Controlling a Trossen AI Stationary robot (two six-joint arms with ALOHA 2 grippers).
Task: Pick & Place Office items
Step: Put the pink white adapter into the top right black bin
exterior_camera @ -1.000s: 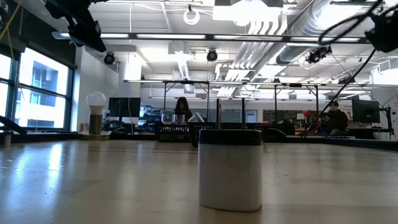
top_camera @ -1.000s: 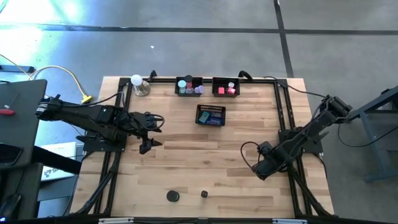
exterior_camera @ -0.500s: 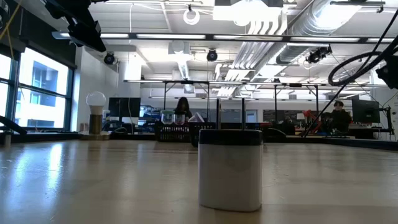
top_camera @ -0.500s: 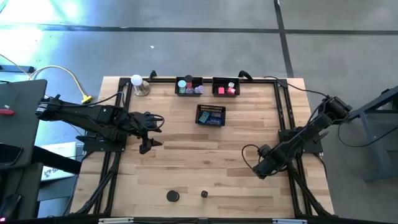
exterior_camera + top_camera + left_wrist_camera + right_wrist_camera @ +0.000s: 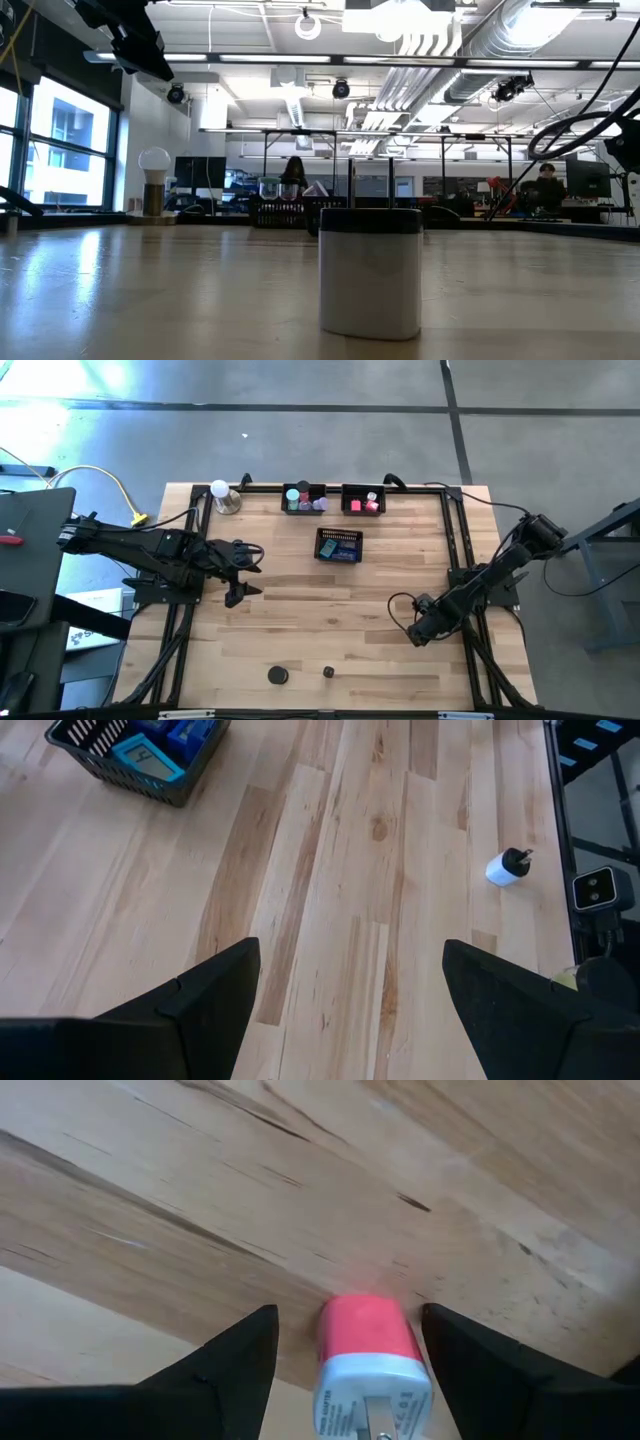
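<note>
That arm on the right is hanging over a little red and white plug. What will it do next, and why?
Probably lower a touch and close. The right tool is low over the table, its fingers open to either side of the red and white plug and not yet touching it. The left tool waits open, away from it.

My left claw (image 5: 243,569) hangs over the table's (image 5: 330,610) left half, fingers spread; my right claw (image 5: 345,1342) sits low at the right side, a plug adapter (image 5: 368,1358) between its open fingers; two trays (image 5: 304,498) (image 5: 363,499) stand side by side along the far edge, a lamp (image 5: 221,495) left of them; a third tray (image 5: 339,545) lies just before them; a disc (image 5: 278,675) and a small charger (image 5: 328,672) rest near the front edge.
</note>
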